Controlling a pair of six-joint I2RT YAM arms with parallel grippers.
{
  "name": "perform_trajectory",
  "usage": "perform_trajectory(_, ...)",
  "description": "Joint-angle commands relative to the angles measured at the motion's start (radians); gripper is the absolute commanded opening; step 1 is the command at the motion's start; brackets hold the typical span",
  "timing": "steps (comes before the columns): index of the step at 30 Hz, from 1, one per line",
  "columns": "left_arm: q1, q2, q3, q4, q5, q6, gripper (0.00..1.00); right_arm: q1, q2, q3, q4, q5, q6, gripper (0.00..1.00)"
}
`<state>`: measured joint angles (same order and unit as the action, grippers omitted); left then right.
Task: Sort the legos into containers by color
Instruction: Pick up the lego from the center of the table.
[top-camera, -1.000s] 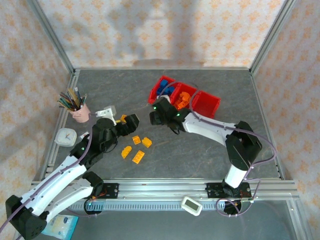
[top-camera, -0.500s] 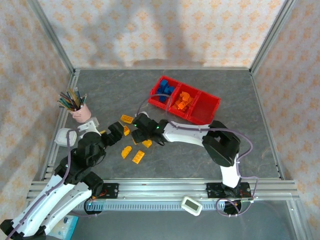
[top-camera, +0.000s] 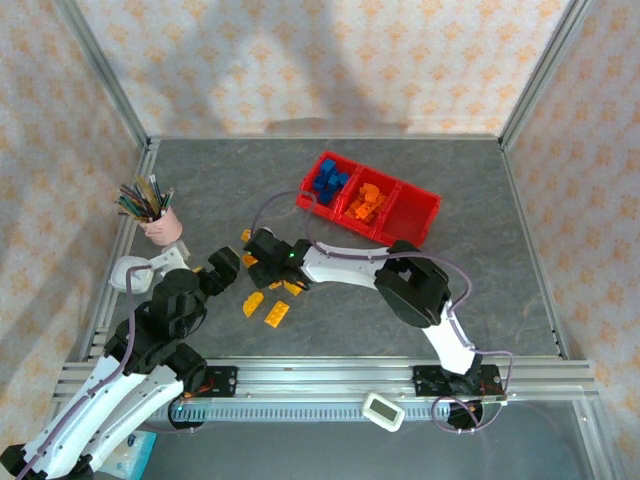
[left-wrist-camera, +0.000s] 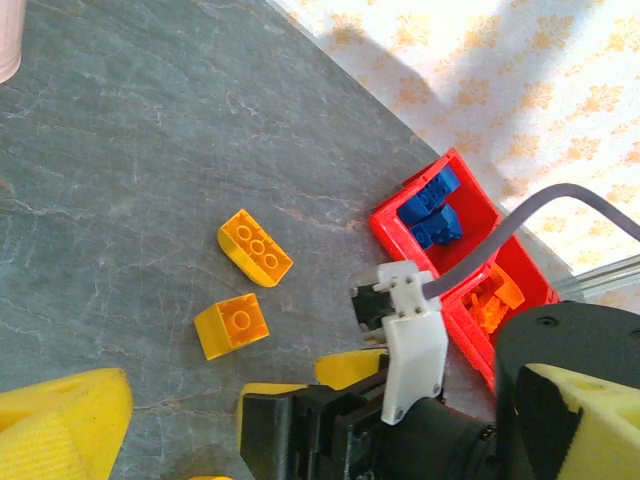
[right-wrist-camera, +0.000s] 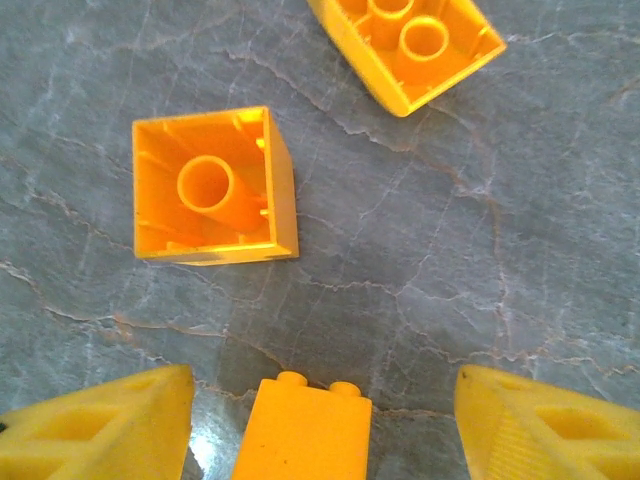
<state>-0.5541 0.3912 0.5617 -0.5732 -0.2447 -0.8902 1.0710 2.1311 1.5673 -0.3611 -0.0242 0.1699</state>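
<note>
Right claw: your right gripper (right-wrist-camera: 318, 432) is spread wide over the loose bricks (top-camera: 265, 308), near and left of the tray. Its pads are apart and it grips nothing.
Target brick: a yellow-orange brick (right-wrist-camera: 305, 436) lies on its side between those pads, studs pointing sideways. It seems to touch neither pad.
Left claw: your left gripper (top-camera: 224, 268) is likewise spread and empty, just beside the right one.
Containers: the red tray (top-camera: 412, 214) sits far and right. Blue legos (top-camera: 327, 183) fill its left compartment and orange legos (top-camera: 364, 203) the middle one, while the right one looks bare.
Risk, grip: on its side, the brick may twist or squirt out when you close, so centre first.
Risk, neighbour: an upturned brick (right-wrist-camera: 213, 185) lies near one pad (right-wrist-camera: 100, 420) and could be nudged or pinched too.
Risk, arms: the two wrists are crowded, and a careless lift could knock them together.
Risk, colour: yellow-orange reads close to orange, so you might drop it in the middle compartment by mistake.
</note>
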Motion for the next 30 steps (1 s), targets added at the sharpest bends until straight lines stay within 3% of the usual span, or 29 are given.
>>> perform_trajectory(1, 0.006, 0.000, 0.003, -0.024, -0.028, -0.003, 0.99, 0.006, 0.034, 0.048, -0.072, 0.000, -0.022, 0.67)
perform_trajectory(18, 0.006, 0.016, 0.009, 0.002, -0.004, 0.005, 0.99, 0.010, 0.032, 0.081, -0.102, 0.016, -0.018, 0.32)
perform_trajectory(26, 0.006, 0.059, 0.036, 0.060, 0.041, 0.038, 0.99, -0.013, -0.139, -0.004, -0.067, 0.043, 0.044, 0.30)
perform_trajectory(30, 0.006, 0.101, 0.034, 0.160, 0.118, 0.060, 0.99, -0.056, -0.249, -0.090, -0.064, 0.089, 0.105, 0.30)
